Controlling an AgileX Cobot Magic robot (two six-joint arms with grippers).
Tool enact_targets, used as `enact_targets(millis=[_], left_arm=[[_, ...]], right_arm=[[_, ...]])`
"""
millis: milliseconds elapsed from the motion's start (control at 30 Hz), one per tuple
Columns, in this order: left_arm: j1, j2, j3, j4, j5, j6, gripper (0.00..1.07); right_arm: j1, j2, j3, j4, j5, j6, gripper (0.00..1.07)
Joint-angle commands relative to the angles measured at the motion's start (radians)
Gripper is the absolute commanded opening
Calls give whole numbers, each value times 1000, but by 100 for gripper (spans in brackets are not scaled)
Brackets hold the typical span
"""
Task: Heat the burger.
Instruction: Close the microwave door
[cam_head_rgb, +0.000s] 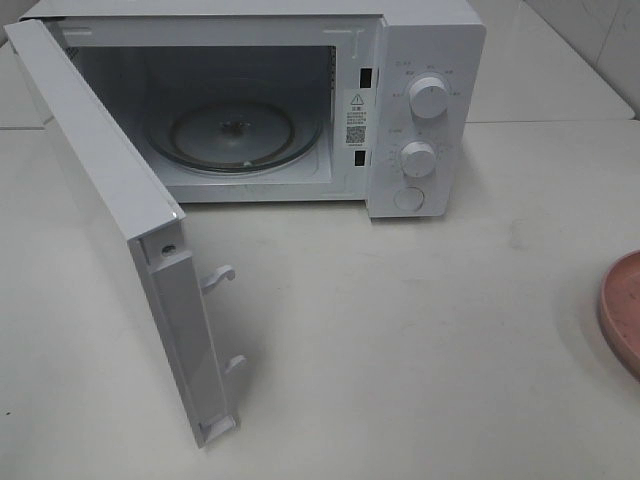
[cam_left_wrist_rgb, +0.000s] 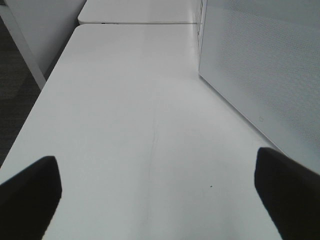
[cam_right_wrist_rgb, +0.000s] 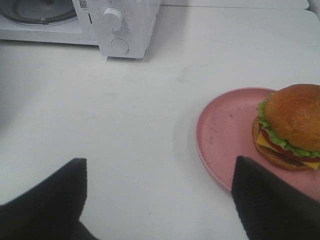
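The burger (cam_right_wrist_rgb: 290, 127), with a golden-brown bun, green lettuce and a yellow cheese edge, sits on a round pink plate (cam_right_wrist_rgb: 225, 132) in the right wrist view. In the exterior high view only the plate's edge (cam_head_rgb: 622, 305) shows at the far right; the burger is out of that view. The white microwave (cam_head_rgb: 420, 100) stands at the back with its door (cam_head_rgb: 110, 210) swung wide open and its glass turntable (cam_head_rgb: 235, 135) bare. My right gripper (cam_right_wrist_rgb: 160, 200) is open and empty, short of the plate. My left gripper (cam_left_wrist_rgb: 157, 192) is open and empty over the table beside the microwave door.
The white table (cam_head_rgb: 400, 330) carries everything. The open door juts toward the front left, with two latch hooks (cam_head_rgb: 220, 278) on its edge. The microwave's knobs (cam_head_rgb: 430, 98) and button face front. The table's left edge (cam_left_wrist_rgb: 30, 115) shows in the left wrist view.
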Motion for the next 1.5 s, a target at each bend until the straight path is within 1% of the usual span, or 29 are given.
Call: enact_targets(millis=[33, 1133, 1400, 1433, 1500], left_arm=[[1, -20, -3, 0, -10, 1, 102], [1, -20, -3, 0, -10, 0, 102], [1, -20, -3, -15, -9, 0, 102], [1, -19, -3, 0, -10, -22, 102], [1, -17, -3, 7, -9, -31, 102]], right_arm=[[-7, -26, -1, 6, -8, -7, 76], [-7, -26, -1, 6, -8, -7, 76], [-7, -26, -1, 6, -8, -7, 76], [-7, -26, -1, 6, -8, -7, 76], [-7, -26, -1, 6, -8, -7, 76]])
